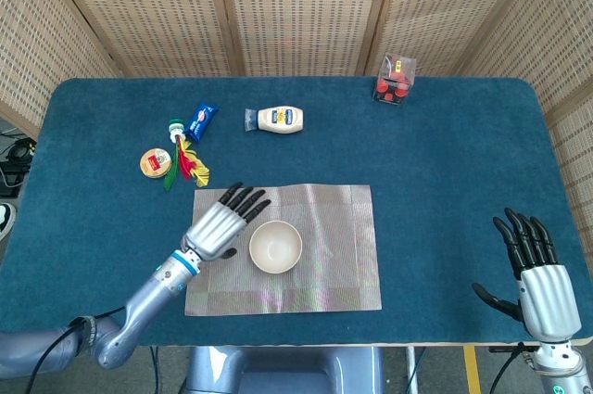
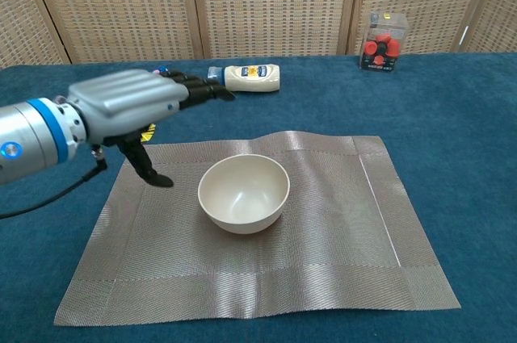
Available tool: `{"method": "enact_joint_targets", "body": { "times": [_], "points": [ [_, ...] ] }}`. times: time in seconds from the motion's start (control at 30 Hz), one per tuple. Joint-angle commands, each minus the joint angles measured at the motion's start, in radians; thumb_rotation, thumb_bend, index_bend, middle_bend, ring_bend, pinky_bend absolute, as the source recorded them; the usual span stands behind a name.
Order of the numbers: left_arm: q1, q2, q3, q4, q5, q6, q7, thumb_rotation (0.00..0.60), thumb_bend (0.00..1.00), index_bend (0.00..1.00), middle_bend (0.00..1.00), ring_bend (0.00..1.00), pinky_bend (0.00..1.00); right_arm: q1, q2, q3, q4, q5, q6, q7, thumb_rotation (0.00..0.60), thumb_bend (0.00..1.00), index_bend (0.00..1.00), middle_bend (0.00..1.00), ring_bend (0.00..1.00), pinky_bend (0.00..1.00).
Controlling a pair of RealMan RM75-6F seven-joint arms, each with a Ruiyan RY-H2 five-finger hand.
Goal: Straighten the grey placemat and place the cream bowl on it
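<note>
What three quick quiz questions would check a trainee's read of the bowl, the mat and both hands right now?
1. True or false: the cream bowl sits on the grey placemat.
2. The left hand is: A) gripping the bowl, B) open and clear of the bowl, C) pressing the mayonnaise bottle.
3. Fill in: the right hand holds ____.

Key: 1 true; 2 B; 3 nothing, its fingers are spread apart at the table's near edge.
</note>
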Motion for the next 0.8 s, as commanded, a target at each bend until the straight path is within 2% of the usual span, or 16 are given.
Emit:
{"method": "enact_joint_targets", "body": {
  "times": [0.03,0.2,0.37,0.47,0.63,0.8],
  "points": [
    [0.072,0.08,-0.016,-0.04,0.049,0.133,-0.069,0.6,0.0,0.0,0.0,0.0,0.0,-0.002,0.001,-0.001,-0.001,-0.003,0.004,-0.002,0.6,0.0,0.07,0.0,0.0,0.0],
    [0.217,0.186,-0.004,-0.08,0.05,0.332,-0.151,0.6,0.0,0.0,0.0,0.0,0.0,-0.004,-0.002,-0.003,0.001,-0.012,0.008,-0.013,0.6,0.0,0.07,0.0,0.0,0.0],
    [0.37,0.272,0.067,-0.097,0.038,0.466,-0.206,0.6,0.0,0.0,0.0,0.0,0.0,-0.004,-0.006,0.001,0.007,-0.001,0.003,-0.025,0.6,0.0,0.07,0.0,0.0,0.0],
    [0.446,0.309,0.119,-0.093,0.071,0.528,-0.233,0.6,0.0,0.0,0.0,0.0,0.0,-0.006,-0.007,0.009,0.009,0.025,-0.007,-0.056,0.6,0.0,0.07,0.0,0.0,0.0],
    [0.553,0.34,0.176,-0.079,0.134,0.637,-0.276,0.6,0.0,0.0,0.0,0.0,0.0,-0.011,0.005,0.007,-0.003,0.075,-0.049,-0.149,0.6,0.0,0.07,0.0,0.0,0.0],
    [0.612,0.36,0.202,-0.092,0.165,0.683,-0.289,0.6,0.0,0.0,0.0,0.0,0.0,-0.01,0.022,0.003,-0.036,0.106,-0.083,-0.195,0.6,0.0,0.07,0.0,0.0,0.0]
  ]
}}
